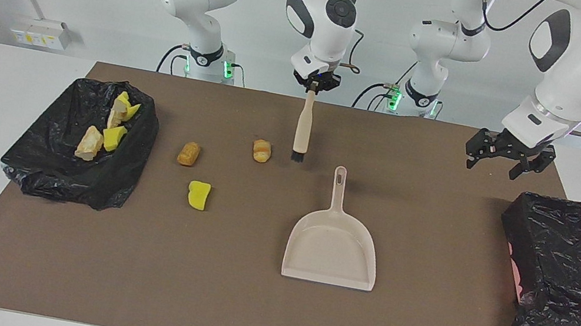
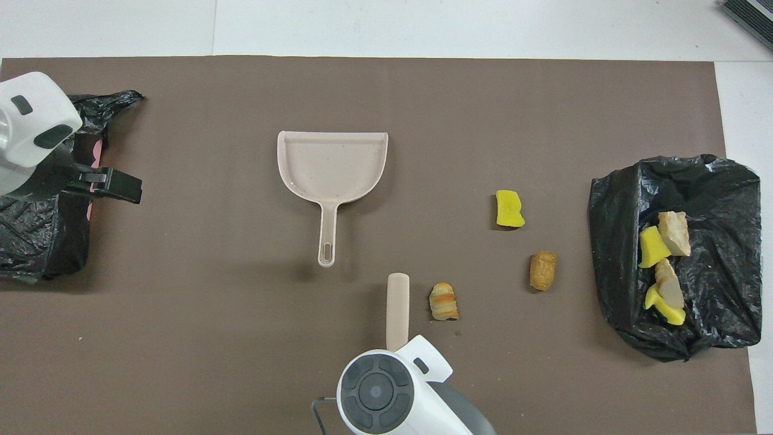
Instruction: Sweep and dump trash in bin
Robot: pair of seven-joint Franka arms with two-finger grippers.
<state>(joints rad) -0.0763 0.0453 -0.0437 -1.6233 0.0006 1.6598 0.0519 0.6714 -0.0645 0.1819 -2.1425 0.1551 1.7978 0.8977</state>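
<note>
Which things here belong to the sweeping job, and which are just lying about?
Belong to the job:
- brush, held by the right tool
- dustpan
- three loose scraps on the mat: striped bread lump, brown lump, yellow foam chunk
- bag-lined bin with scraps

Just lying about:
- second bag-lined bin
- wall socket box
</note>
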